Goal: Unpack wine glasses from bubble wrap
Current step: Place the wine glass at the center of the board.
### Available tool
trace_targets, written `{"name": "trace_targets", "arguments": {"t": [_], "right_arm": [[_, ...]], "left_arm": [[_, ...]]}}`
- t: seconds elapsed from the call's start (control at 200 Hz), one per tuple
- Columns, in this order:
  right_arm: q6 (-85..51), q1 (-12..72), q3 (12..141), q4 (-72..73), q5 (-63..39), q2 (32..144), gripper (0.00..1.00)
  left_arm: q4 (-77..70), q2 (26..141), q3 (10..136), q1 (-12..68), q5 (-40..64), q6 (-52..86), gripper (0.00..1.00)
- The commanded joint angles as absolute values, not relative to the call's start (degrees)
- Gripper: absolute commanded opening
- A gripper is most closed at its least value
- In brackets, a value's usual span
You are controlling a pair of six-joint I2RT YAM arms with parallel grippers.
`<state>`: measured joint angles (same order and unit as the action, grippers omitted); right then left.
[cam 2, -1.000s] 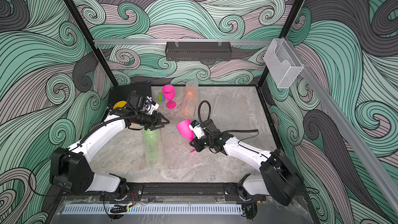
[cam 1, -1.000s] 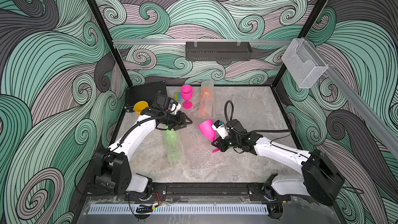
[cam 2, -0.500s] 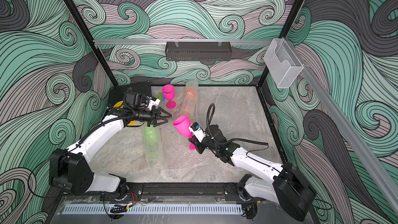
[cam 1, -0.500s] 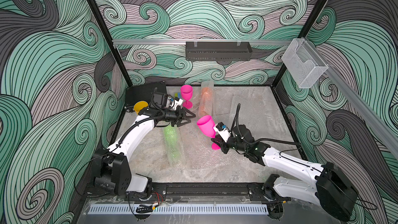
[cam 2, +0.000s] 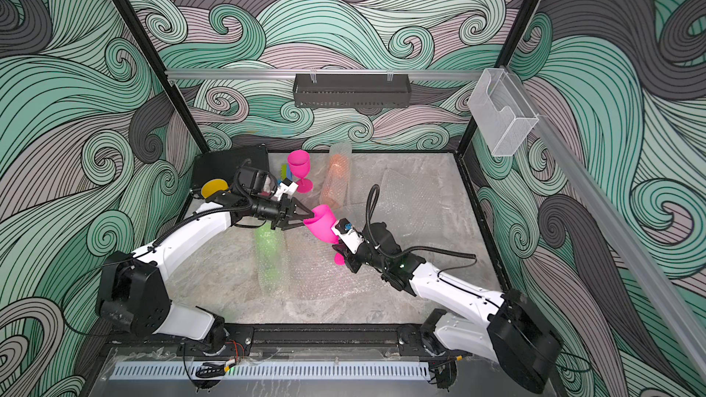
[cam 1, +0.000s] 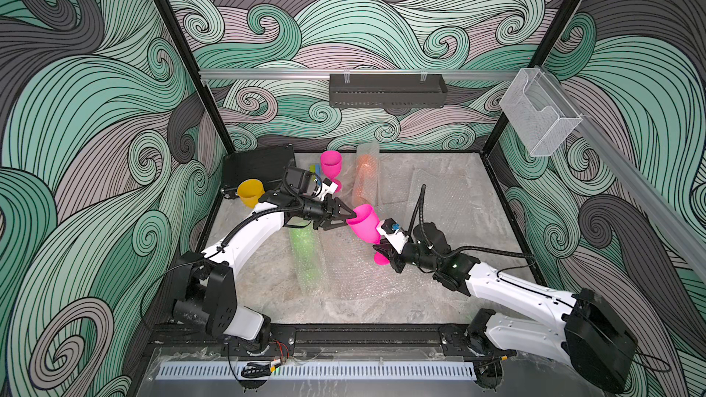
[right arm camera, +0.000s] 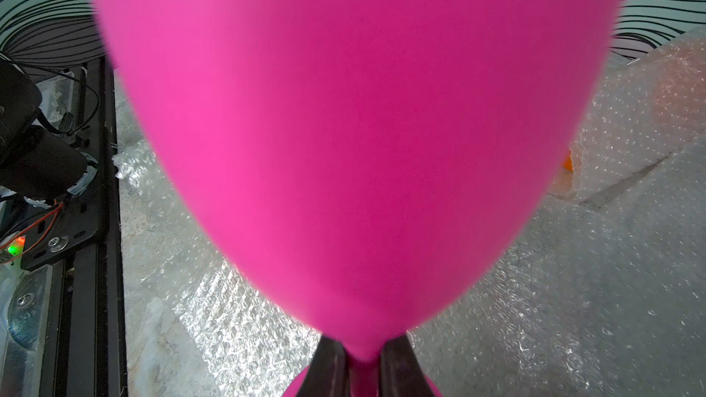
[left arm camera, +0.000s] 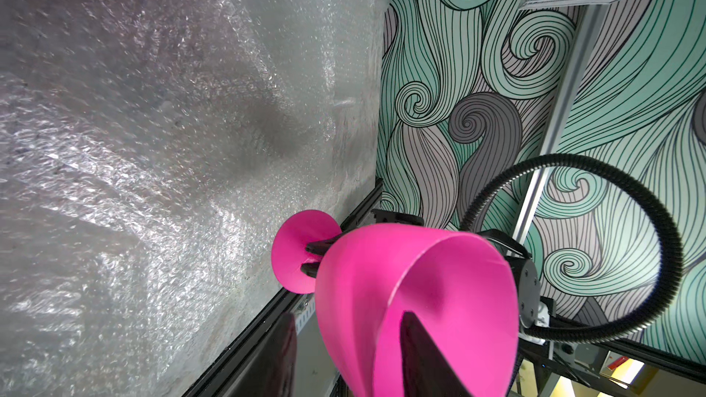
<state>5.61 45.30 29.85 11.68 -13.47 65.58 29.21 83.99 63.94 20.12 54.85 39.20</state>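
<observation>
You have the bare pink goblet (cam 1: 365, 225) in the air above the middle of the worktop (cam 1: 263, 292), clear of the flattened bubble wrap (cam 1: 355, 276) beneath it. Your right claw (right arm camera: 363, 358) is clamped on the stem, just under the bowl. Your left claw (cam 1: 349, 219) stands parted astride the bowl's rim. One finger (left arm camera: 424, 357) is inside the bowl and the other is outside with a gap to the wall, so nothing is pinched there yet.

This looks like a hand-over. Close the left claw gently until both fingers bear on the wall, because thin plastic may flex or slip. Release the stem only once that pinch is firm.

The goblet's long axis is tilted. The mouth is raised toward the worktop's rear-left corner, facing the left claw, and the foot hangs low toward the front-right. Expect it to swing foot-down when the right lets go.
</observation>
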Motion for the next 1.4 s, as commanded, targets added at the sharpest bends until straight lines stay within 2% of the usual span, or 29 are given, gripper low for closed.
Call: {"name": "trace_targets", "arguments": {"t": [0.0,0.205,0.611,0.736,1.041,1.396], "right_arm": [[6.5,45.7,32.2,10.4,-11.7,66.1,0.15],[7.1,46.4,32.9,9.1,-10.9,66.5,0.15],[7.4,47.4,34.2,6.9,-10.5,67.8,0.16],[7.4,47.5,35.1,5.3,-10.9,68.0,0.22],[6.6,48.0,36.2,2.8,-12.4,66.4,0.53],[5.0,47.8,37.7,1.6,-10.3,62.5,0.63]], "left_arm": [[38.2,85.3,68.3,21.4,51.0,31.3,0.38],[44.0,86.2,70.6,22.0,46.5,27.3,0.29],[49.0,87.3,72.7,24.4,41.4,23.4,0.00],[50.5,87.3,73.4,24.6,39.5,22.4,0.00],[57.5,86.7,77.5,24.6,29.0,18.8,0.00],[64.6,75.9,83.9,18.0,13.6,18.5,0.00]]}}
